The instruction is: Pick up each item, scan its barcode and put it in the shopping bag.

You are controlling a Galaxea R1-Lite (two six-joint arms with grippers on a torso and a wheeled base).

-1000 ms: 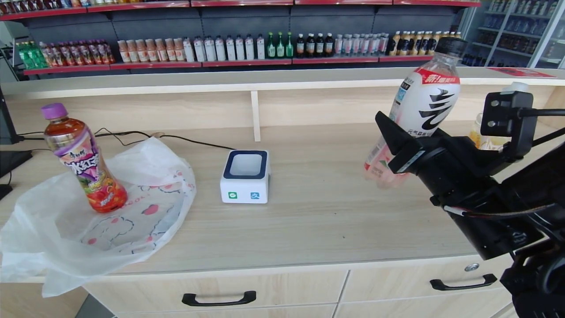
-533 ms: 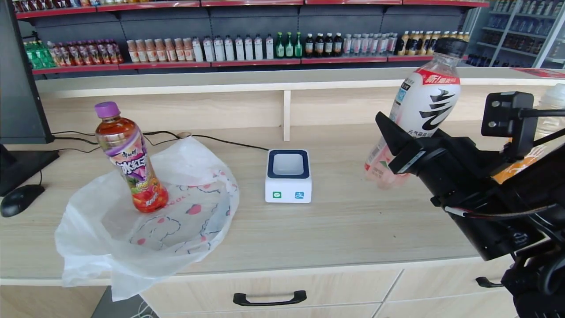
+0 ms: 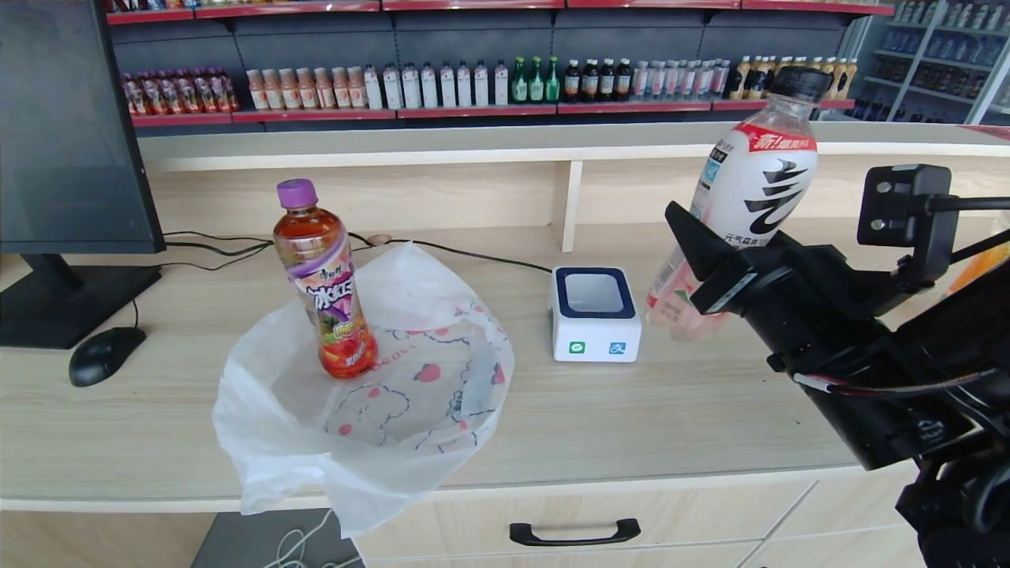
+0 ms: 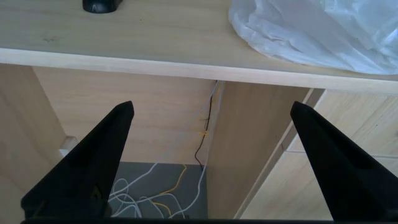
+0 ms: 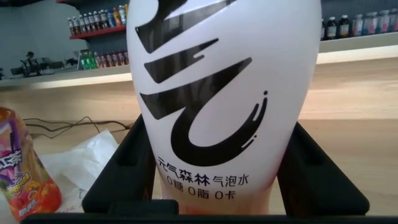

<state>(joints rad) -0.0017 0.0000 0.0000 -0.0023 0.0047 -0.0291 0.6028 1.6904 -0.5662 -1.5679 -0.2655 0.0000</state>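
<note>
Head view: wooden table [image 3: 671, 410] with a raised back ledge, drink shelves [image 3: 473, 83] behind. Monitor [image 3: 71, 134] and mouse [image 3: 105, 355] on my left. Shopping bag [image 3: 394, 410] lies spread mid-table, its front hanging over the table edge. Tea bottle [image 3: 325, 292] stands upright on it. Scanner [image 3: 596, 314] just right of the bag. My right jaws are clamped on the white bottle [image 3: 742, 205], tilted in the air just right of the scanner. Bare table in front of the scanner.

Left wrist view: my left jaws are wide apart, below the table edge, facing the gap underneath with loose cables [image 4: 155, 193].

Right wrist view: white bottle pinched between my jaws, tea bottle beyond.
</note>
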